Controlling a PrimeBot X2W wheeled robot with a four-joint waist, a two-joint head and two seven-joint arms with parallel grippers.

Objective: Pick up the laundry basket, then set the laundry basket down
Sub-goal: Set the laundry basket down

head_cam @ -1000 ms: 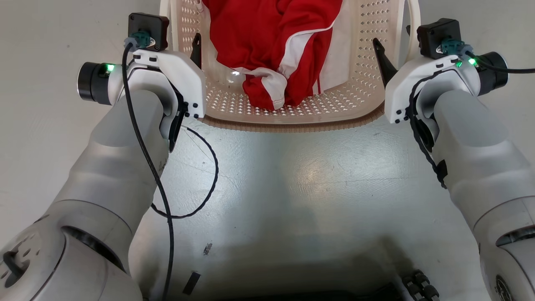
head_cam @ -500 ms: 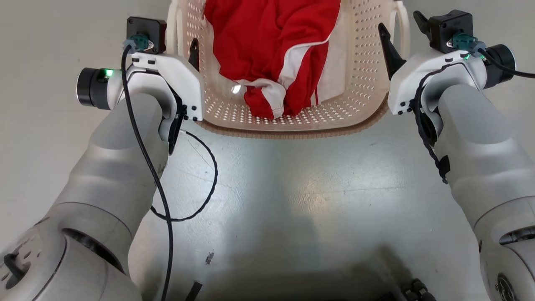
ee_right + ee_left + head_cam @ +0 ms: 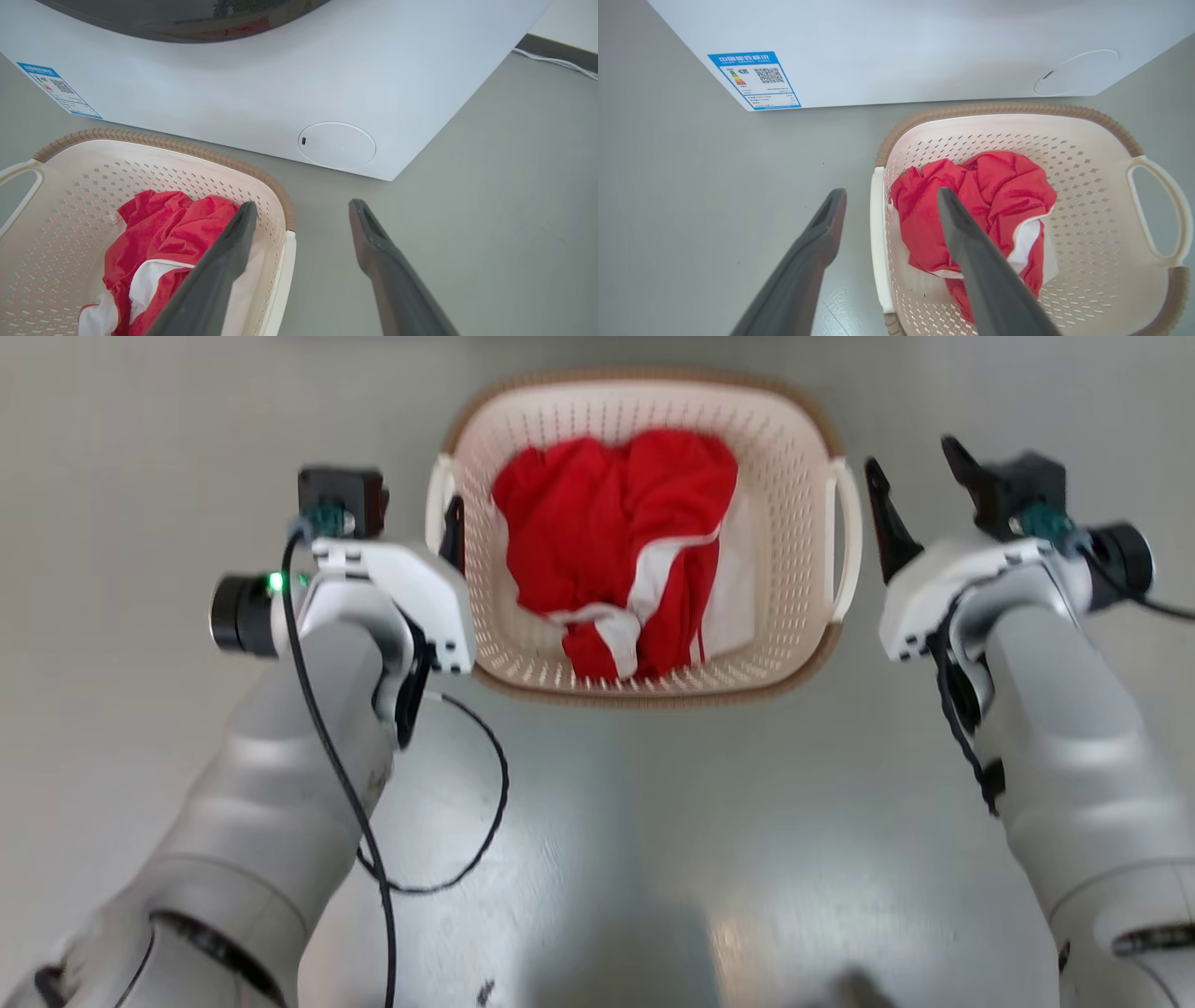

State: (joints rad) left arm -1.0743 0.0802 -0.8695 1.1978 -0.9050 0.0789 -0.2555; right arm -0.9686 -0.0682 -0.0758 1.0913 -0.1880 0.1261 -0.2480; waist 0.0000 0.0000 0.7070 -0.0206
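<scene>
Right end effector (image 3: 908, 455) now outside laundry basket (image 3: 794, 551), jaws apart

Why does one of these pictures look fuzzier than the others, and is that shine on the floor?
Head view: soft all over, the laundry basket showing smeared holes, a pale sheen on the grey floor. Left wrist view: crisp, the label on the washer sharp, the near dark fingers slightly soft. Right wrist view: sharp too, a reddish reflection in the washer's dark door.

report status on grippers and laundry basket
Both open, nothing held: left gripper astride left handle, right gripper by right handle. The laundry basket on floor, red garment inside. Washer close behind.
</scene>
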